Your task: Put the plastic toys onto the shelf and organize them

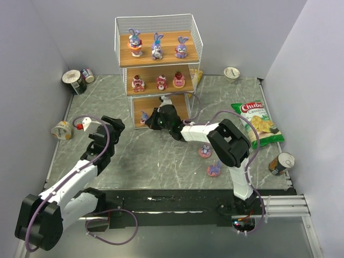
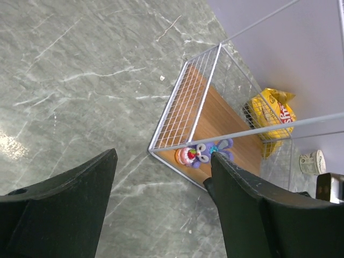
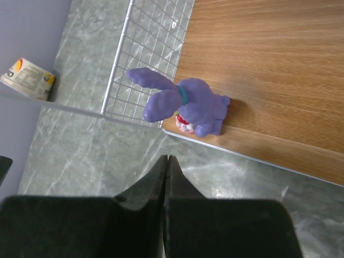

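The shelf stands at the back of the table. Three purple-blue bunnies stand on its top board and three pink-red round figures on the middle one. One more bunny stands upright at the front left corner of the bottom board; the left wrist view has it too, bunny. My right gripper is shut and empty, just in front of that bunny and apart from it. Left of the shelf, my left gripper hangs open with nothing in it. Two toys sit on the table.
Cans stand at the far left, with a cup on the left edge. A green-red chip bag and a can are on the right. A cup and a yellow packet sit behind the shelf.
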Motion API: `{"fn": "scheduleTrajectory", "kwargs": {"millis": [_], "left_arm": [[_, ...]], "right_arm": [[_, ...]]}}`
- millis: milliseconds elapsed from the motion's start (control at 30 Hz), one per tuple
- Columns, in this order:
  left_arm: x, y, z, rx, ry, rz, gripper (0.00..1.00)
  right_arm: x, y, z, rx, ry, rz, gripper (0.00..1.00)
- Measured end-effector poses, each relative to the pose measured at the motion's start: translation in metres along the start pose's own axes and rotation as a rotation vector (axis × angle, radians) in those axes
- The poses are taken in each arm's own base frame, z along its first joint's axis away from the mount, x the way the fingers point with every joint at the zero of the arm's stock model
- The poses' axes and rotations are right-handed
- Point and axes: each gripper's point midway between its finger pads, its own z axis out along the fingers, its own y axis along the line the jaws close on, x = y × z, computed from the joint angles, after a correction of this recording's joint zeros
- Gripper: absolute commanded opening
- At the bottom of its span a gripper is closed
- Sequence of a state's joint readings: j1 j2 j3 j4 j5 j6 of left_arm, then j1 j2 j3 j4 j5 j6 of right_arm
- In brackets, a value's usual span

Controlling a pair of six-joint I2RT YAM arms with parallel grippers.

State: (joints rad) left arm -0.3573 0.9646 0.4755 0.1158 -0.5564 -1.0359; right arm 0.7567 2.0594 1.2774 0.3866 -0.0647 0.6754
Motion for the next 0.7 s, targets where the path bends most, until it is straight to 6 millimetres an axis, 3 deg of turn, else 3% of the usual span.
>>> {"fn": "scheduleTrajectory", "kwargs": {"millis": [400, 700], "left_arm": [[0.002, 0.009, 0.004, 0.004, 0.011, -0.005, 0.77], [0.004, 0.013, 0.005, 0.004, 0.016, -0.006, 0.77]], "right_arm": [[-0.004, 0.007, 0.007, 0.012, -0.087, 0.059, 0.00], [0.020, -0.026, 0.002, 0.116, -0.089, 0.116, 0.00]]}}
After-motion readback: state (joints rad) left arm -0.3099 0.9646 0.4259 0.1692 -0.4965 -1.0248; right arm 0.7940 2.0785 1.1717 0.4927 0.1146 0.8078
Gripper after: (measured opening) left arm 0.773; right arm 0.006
